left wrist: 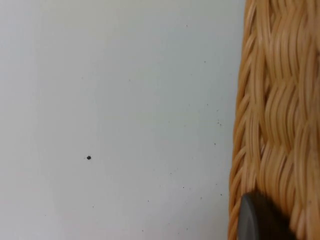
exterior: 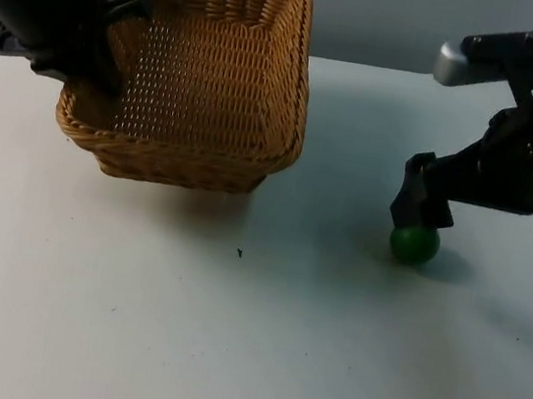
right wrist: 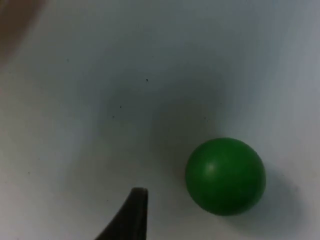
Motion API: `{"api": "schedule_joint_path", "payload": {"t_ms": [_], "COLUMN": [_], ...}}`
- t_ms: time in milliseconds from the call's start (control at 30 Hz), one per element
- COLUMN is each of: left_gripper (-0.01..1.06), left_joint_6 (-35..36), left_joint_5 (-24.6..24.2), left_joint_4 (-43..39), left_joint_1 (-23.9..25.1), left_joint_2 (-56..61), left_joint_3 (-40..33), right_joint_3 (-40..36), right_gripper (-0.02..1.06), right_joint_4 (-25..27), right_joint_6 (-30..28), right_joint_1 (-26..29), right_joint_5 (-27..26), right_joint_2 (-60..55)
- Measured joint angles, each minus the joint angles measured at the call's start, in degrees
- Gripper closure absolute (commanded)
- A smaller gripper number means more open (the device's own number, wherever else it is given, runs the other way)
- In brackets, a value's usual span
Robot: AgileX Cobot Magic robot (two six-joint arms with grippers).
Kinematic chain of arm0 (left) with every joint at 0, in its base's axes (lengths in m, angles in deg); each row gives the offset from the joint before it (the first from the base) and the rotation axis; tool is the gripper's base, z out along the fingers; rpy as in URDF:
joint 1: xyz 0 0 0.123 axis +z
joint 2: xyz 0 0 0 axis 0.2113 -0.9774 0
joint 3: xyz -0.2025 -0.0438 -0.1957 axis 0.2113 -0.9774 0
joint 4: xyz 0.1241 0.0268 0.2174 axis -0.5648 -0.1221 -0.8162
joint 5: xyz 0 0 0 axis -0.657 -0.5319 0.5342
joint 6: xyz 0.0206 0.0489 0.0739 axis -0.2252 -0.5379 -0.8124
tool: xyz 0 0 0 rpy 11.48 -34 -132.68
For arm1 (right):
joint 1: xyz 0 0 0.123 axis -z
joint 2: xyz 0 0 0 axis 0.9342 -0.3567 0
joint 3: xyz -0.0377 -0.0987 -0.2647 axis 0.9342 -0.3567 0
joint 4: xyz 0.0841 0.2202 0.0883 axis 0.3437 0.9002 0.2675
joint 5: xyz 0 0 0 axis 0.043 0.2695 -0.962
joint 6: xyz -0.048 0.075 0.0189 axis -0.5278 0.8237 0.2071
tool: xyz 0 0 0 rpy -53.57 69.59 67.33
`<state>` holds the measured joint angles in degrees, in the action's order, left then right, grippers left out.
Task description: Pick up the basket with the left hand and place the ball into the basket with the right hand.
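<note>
A woven wicker basket point(exterior: 215, 73) hangs tilted a little above the table at the back left, with its shadow beneath it. My left gripper point(exterior: 110, 39) is shut on the basket's left rim; the left wrist view has the rim's weave point(left wrist: 275, 125) beside one black fingertip point(left wrist: 257, 220). A green ball point(exterior: 414, 243) rests on the white table at the right. My right gripper point(exterior: 421, 216) stands open directly over the ball, nearly touching its top. In the right wrist view the ball point(right wrist: 225, 176) lies on the table just beside one fingertip point(right wrist: 134, 212).
The white table point(exterior: 228, 333) stretches toward the front and between the basket and the ball. A small dark speck point(exterior: 239, 252) lies near the middle. The grey partition wall point(exterior: 391, 19) closes the far edge.
</note>
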<state>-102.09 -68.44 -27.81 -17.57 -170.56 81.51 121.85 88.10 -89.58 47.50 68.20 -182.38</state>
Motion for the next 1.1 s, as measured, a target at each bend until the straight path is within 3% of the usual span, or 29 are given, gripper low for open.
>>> {"api": "schedule_joint_path", "payload": {"t_ms": [367,1100], "left_gripper": [1.05,1.05], "left_joint_6": [0.00,0.00], "left_joint_5": [-0.81,-1.27], "left_joint_4": [0.34,0.45], "left_joint_1": [0.00,0.00], "left_joint_2": [0.00,0.00], "left_joint_3": [0.00,0.00], "right_joint_3": [1.43,4.72], "right_gripper": [-0.01,-0.01], "right_joint_4": [0.00,0.39], "right_joint_6": [0.00,1.27], "right_joint_1": [0.00,0.00], "right_joint_5": [-4.39,-2.94], "right_joint_2": [-4.19,-7.12]}}
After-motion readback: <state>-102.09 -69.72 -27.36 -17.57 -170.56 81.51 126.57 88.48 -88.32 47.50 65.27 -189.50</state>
